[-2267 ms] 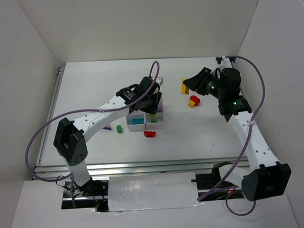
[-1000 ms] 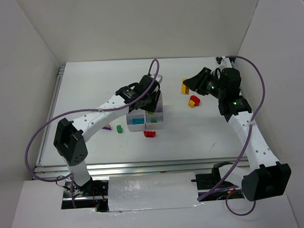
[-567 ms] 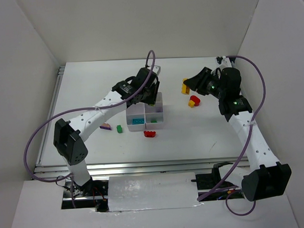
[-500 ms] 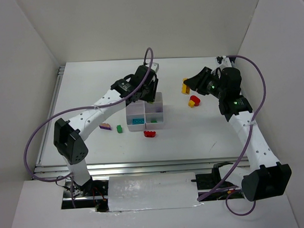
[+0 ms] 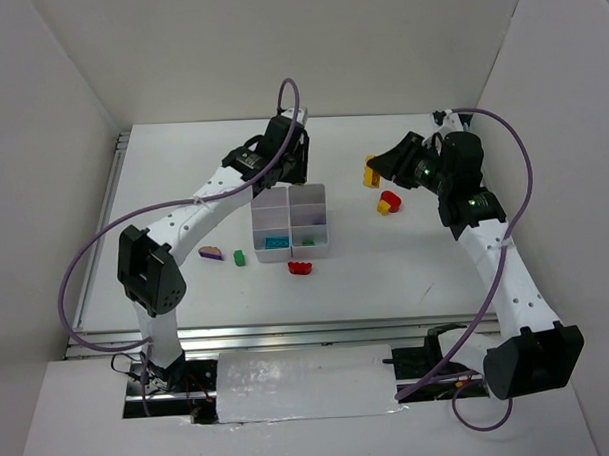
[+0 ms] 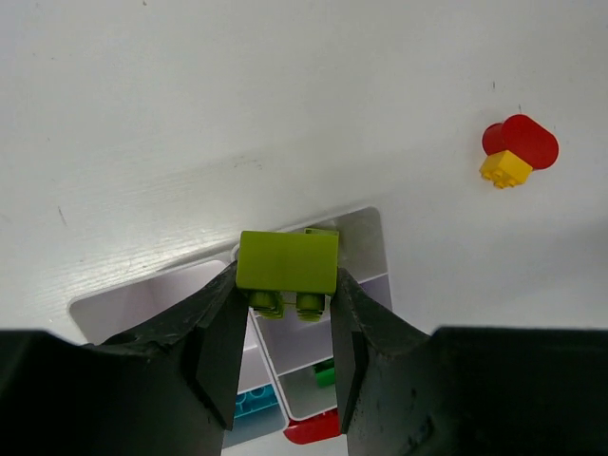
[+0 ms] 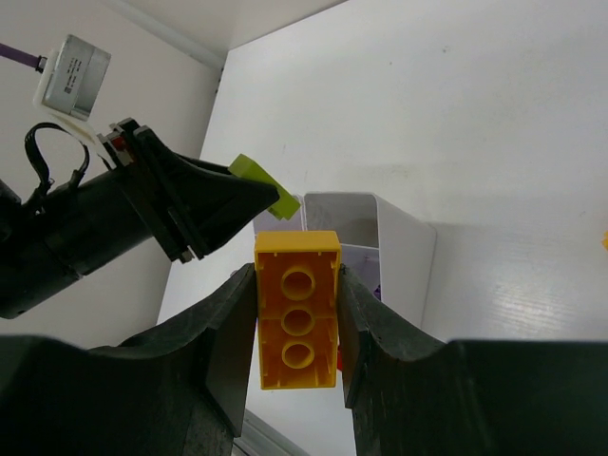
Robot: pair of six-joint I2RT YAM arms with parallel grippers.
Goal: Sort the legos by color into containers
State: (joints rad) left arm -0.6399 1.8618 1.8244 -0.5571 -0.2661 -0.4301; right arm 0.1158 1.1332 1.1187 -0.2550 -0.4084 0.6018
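Note:
The white six-compartment container (image 5: 329,227) stands mid-table. My left gripper (image 5: 291,178) hovers over its far edge, shut on a lime-green lego (image 6: 288,261) with its studs pointing down. In the left wrist view the container (image 6: 378,242) lies below the jaws, with a teal lego (image 6: 247,404) and a green lego (image 6: 326,374) inside. My right gripper (image 5: 375,172) hangs to the container's right, shut on a yellow lego (image 7: 297,323), also seen from above (image 5: 369,174). The right wrist view shows the container (image 7: 408,247) below.
Loose on the table: a red and yellow piece (image 5: 388,202) under the right gripper, a red lego (image 5: 301,267) in front of the container, a green lego (image 5: 239,257) and a purple-pink one (image 5: 211,253) to its left. White walls enclose the table.
My left gripper has lifted from low over the container and moved toward the far side, still holding the lime-green lego. The right arm has not moved.

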